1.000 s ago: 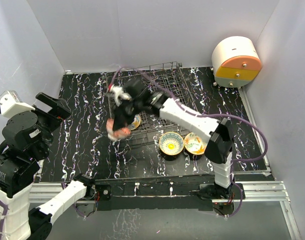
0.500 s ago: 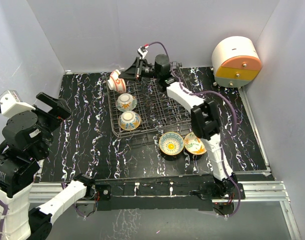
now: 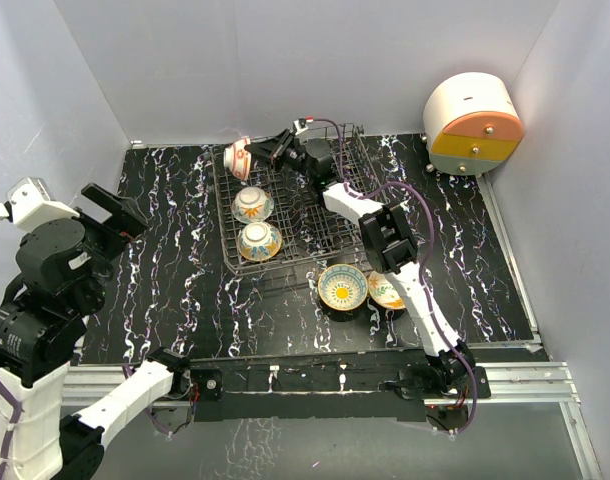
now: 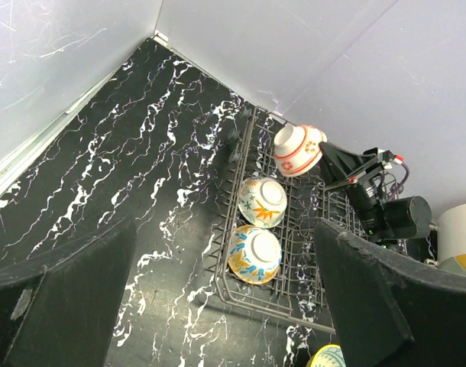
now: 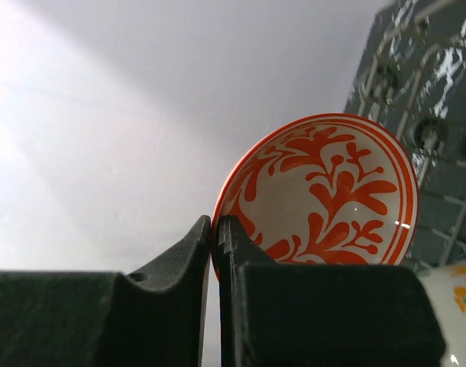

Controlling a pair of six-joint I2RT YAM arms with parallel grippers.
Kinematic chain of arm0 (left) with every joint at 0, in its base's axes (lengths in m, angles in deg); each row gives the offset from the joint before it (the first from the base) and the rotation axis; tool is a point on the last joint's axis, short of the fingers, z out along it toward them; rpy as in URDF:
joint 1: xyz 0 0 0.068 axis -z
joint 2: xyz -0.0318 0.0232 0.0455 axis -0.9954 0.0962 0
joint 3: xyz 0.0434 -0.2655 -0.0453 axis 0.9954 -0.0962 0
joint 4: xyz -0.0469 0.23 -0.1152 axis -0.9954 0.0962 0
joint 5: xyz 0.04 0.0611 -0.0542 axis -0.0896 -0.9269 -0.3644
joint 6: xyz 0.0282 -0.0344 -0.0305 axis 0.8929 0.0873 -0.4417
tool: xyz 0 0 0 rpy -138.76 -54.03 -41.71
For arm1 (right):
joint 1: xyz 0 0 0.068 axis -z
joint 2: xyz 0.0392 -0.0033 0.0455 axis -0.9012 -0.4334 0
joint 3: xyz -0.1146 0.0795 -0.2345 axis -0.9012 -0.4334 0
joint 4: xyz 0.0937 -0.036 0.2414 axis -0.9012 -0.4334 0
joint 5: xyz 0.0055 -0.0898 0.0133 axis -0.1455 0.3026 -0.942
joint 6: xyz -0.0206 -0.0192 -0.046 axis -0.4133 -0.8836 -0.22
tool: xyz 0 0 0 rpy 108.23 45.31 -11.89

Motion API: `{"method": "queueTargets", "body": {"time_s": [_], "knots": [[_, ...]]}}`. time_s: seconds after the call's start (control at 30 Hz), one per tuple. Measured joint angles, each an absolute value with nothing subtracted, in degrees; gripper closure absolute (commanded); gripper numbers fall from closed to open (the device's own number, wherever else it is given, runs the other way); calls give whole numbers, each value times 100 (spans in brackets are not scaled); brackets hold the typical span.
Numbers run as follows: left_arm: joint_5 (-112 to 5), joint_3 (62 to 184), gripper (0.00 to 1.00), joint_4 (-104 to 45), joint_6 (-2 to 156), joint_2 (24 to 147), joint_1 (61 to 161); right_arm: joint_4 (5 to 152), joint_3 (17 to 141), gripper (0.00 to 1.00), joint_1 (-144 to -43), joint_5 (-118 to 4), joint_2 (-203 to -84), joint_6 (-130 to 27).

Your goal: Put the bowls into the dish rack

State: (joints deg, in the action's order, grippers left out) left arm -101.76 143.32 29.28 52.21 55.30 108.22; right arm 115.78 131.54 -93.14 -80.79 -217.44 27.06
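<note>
The dark wire dish rack point(image 3: 303, 226) sits at the back middle of the table. Two bowls lie in its left side: an orange-green one point(image 3: 252, 204) and a blue-yellow one point(image 3: 259, 241). My right gripper point(image 3: 255, 152) is shut on the rim of a red-patterned bowl point(image 3: 237, 158), held on its side over the rack's far left corner. In the right wrist view the fingers pinch the rim point(image 5: 215, 229) of the red bowl point(image 5: 325, 199). Two more bowls point(image 3: 342, 287) point(image 3: 388, 291) stand on the table before the rack. My left gripper point(image 3: 120, 215) hovers open at the left, holding nothing.
A round white, orange and yellow drawer unit point(image 3: 473, 125) stands at the back right corner. White walls close in the black marbled table on three sides. The right arm stretches across the rack from the front right.
My right arm carried the red bowl from the rack's front left up to its far left corner. The two bowls in the rack came into view. The left arm barely shifted.
</note>
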Motion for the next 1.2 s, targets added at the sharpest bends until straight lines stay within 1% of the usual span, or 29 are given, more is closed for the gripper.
{"method": "queueTargets", "body": {"time_s": [0.2,0.43,0.8,0.97,1.2], "knots": [[-10174,14253,3,2926,5230,5550,10822,12102,13453,90,-9309,-7364,-21908,2961],[-10170,14219,3,2856,5302,5626,10822,12164,13575,89,-9309,-6892,-22150,3031],[-10167,14072,3,2714,5477,5690,10822,11761,13857,88,-9421,-6345,-22565,3090],[-10170,14000,3,2666,5481,5644,10822,11578,13947,84,-9489,-6109,-22640,3145],[-10183,13982,3,2618,5573,5572,10822,11370,13995,85,-9539,-5939,-22806,3184]]}}
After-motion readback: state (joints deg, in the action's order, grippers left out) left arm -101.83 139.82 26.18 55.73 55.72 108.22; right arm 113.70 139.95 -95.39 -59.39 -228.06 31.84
